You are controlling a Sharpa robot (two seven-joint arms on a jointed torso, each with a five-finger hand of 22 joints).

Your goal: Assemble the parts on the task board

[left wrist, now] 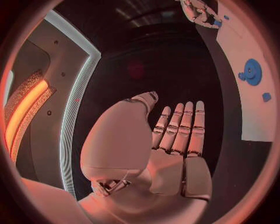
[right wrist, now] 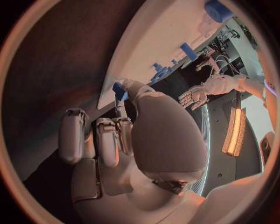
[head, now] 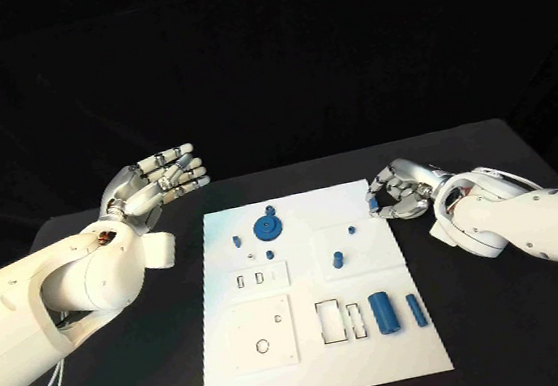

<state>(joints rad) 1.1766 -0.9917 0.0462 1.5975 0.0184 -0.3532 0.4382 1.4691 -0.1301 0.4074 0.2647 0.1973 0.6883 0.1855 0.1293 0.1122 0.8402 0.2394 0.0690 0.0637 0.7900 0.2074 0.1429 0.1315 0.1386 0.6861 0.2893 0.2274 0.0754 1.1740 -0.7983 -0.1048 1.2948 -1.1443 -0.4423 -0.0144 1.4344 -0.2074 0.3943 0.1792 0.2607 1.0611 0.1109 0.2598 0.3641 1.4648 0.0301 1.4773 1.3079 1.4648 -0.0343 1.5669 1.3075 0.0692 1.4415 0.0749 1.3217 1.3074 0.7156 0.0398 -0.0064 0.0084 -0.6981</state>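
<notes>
The white task board (head: pixel 323 358) lies in the middle of the black table. On it are a blue gear disc (head: pixel 268 227), a short blue peg (head: pixel 338 260) and two blue cylinders (head: pixel 383 313) side by side. My right hand (head: pixel 398 190) is at the board's far right edge with its fingers curled in. The right wrist view shows a small blue part (right wrist: pixel 119 89) pinched between its thumb and a finger, just off the board's edge (right wrist: pixel 157 46). My left hand (head: pixel 160 178) is raised beyond the board's far left corner, fingers straight, holding nothing (left wrist: pixel 175 135).
Several smaller blue pieces (head: pixel 240 241) lie near the gear. Raised white blocks with slots and holes (head: pixel 263 333) sit on the board's near half. Bare black table (head: pixel 538 330) runs along both sides of the board.
</notes>
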